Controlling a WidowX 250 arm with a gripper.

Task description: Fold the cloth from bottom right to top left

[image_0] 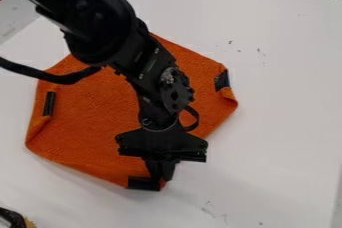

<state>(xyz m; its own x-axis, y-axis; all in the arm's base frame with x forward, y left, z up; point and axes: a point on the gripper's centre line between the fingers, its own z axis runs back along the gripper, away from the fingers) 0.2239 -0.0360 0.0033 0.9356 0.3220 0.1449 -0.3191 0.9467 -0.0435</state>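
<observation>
The gripper (pixel 160 178) hangs over the bottom corner of the orange cloth (pixel 93 127), its tips right beside the black patch at that corner. Whether it holds the cloth there cannot be told. Spread on the white table, the cloth has black patches at its left edge, right corner and bottom corner. Small folds show at the left and right patches. The arm comes in from the upper left and hides the cloth's upper middle part.
The white table (pixel 280 122) extends around the cloth, with small dark marks at the upper right and lower right. A dark object (pixel 12 218) lies at the bottom left corner of the view. A black cable loops off the arm at the left.
</observation>
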